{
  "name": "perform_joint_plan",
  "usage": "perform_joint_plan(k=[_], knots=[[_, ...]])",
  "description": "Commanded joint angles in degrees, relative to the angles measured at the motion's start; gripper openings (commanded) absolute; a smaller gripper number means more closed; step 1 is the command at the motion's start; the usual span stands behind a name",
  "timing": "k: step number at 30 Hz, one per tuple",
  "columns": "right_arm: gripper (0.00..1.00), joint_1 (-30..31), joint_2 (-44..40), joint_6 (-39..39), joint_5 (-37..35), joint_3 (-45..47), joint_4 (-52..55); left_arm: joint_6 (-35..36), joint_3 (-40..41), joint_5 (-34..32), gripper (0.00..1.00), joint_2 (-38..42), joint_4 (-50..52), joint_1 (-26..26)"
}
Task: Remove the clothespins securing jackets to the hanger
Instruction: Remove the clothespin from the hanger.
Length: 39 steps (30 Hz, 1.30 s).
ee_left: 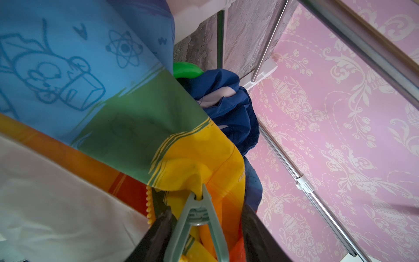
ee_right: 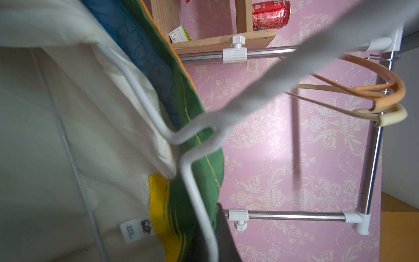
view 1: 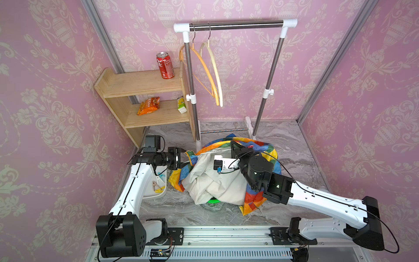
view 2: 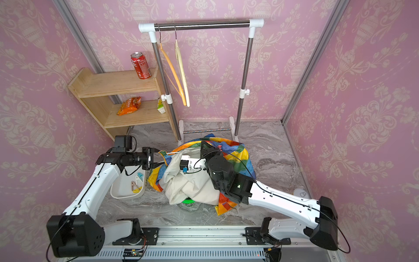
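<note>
1. Closest to the left wrist camera, a pale blue-green clothespin (ee_left: 199,217) is seen clipped onto a yellow fold of the rainbow patchwork jacket (ee_left: 136,118).
2. Its legs are flanked by the black fingers of the left pincer (ee_left: 206,213), which are held apart: one finger is touching a leg, while orange fabric is caught between the other finger and the pin.
3. The right pincer (ee_right: 209,231) is closed on the white wire hanger (ee_right: 196,199), over which the jacket's cream lining is draped.
4. In both top views the jacket is shown heaped on the marble-patterned desk (view 1: 294,147) between the two arms; a blue jacket (ee_left: 226,106) is bunched just beyond it in the left wrist view.
5. Several loose clothespins (view 2: 136,187) are pictured in a white tray (view 2: 122,186) beside the left arm.
6. Two bare hangers (view 1: 219,101) are hung on the rack (view 1: 235,25) at the back wall.
</note>
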<state>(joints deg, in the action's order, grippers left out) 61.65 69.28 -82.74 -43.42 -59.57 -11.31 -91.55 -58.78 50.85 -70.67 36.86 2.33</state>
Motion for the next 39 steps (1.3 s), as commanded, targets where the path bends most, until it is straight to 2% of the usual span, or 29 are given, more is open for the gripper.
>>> perform_joint_plan(k=[1, 9, 12, 15, 22, 26, 35, 39], knots=[[0.00, 0.32, 0.07, 0.39, -1.05, -2.56, -3.54, -0.30, -0.21, -0.44, 0.44, 0.32, -0.03, -0.64], [0.00, 0.31, 0.24, 0.30, -1.34, -2.56, -3.23, 1.61, -0.44, -0.40, 0.30, 0.44, 1.82, -0.74], [0.00, 0.26, 0.46, 0.43, -1.34, -2.44, -3.12, 2.90, -0.85, -0.68, 0.20, 0.45, 3.40, -0.74], [0.00, 0.27, 0.71, 0.64, -1.50, -2.41, -3.13, 4.12, -1.49, -1.30, 0.00, 0.46, 5.35, -0.75], [0.00, 0.12, 0.78, 1.26, -1.88, -2.44, -2.86, 4.77, -1.93, -2.10, 0.00, 0.80, 5.89, -0.75], [0.00, -1.42, 0.85, 2.67, -2.96, -2.46, -1.82, 7.75, -3.88, -2.57, 0.00, 1.18, 9.37, 0.60], [0.00, -5.84, -0.15, 7.59, -3.34, -2.98, 0.72, 20.16, -9.05, -6.78, 0.00, 2.99, 24.19, 8.78], [0.00, -6.61, -0.27, 10.99, -2.51, -4.14, 3.15, 22.93, -7.26, -9.20, 0.00, 5.11, 26.25, 14.17]])
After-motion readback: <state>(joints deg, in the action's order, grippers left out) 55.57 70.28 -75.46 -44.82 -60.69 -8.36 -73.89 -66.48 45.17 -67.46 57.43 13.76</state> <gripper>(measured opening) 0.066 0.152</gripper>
